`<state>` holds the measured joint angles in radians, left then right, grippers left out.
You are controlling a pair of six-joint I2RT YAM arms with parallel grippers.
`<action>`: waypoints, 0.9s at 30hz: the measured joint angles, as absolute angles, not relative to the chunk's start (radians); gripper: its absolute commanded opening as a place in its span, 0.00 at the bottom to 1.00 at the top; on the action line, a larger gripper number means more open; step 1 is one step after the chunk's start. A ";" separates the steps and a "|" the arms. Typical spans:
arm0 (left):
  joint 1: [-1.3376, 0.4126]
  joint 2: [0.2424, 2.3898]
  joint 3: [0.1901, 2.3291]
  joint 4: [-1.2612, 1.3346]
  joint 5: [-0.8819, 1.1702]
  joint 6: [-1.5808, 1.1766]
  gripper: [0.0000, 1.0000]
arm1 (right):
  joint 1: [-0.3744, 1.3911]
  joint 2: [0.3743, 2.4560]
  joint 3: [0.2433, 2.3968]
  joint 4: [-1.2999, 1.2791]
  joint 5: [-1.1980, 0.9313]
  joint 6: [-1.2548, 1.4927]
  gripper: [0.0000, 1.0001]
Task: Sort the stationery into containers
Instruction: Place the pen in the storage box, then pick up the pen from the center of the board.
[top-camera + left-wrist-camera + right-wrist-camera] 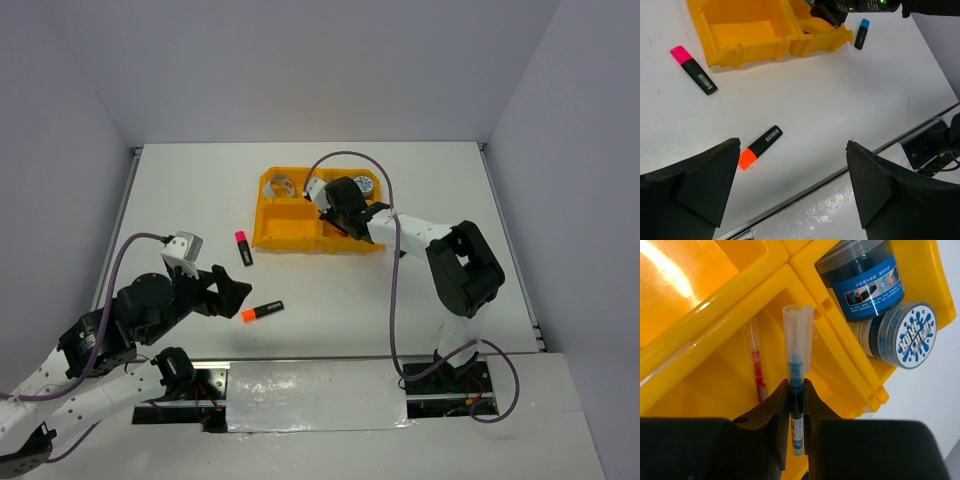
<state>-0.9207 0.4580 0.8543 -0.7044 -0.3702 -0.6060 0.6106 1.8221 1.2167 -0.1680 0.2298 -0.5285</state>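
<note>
The yellow tray (pixel 262 228) stands at mid-table. My right gripper (pixel 343 222) is over its near right compartment, shut on a thin blue pen (pixel 798 365) with a clear cap, held above the compartment floor. A red pen (pixel 758 371) lies in that compartment. Two blue tubs (pixel 866 281) sit in the far right compartment, and a silvery ring (pixel 283 185) in the far left. My left gripper (pixel 235 295) is open and empty, just left of an orange-capped marker (pixel 262 311). A pink-capped marker (pixel 243 248) lies left of the tray.
In the left wrist view, a blue-capped marker (pixel 861 34) lies on the table by the tray's (pixel 740 50) near right corner. The table's metal front edge (pixel 805 192) runs just below the orange-capped marker (pixel 760 146). Grey walls enclose the table.
</note>
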 measured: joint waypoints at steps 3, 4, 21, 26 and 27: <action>-0.921 0.454 0.852 -0.706 -0.374 -0.607 0.99 | 0.611 1.838 1.216 -0.162 0.234 -0.515 0.32; -0.921 0.454 0.852 -0.706 -0.376 -0.607 0.99 | 0.611 1.839 1.213 -0.159 0.234 -0.509 0.38; -0.920 0.598 0.853 -0.740 -0.514 -0.722 0.99 | 0.606 1.657 1.178 -0.181 0.254 -0.418 1.00; -0.820 0.797 0.859 -0.703 -0.553 -0.792 0.99 | 0.606 1.441 1.166 -0.183 0.253 -0.292 1.00; -0.752 0.857 0.865 -0.678 -0.530 -0.789 0.97 | 0.606 1.376 1.152 -0.179 0.247 -0.248 1.00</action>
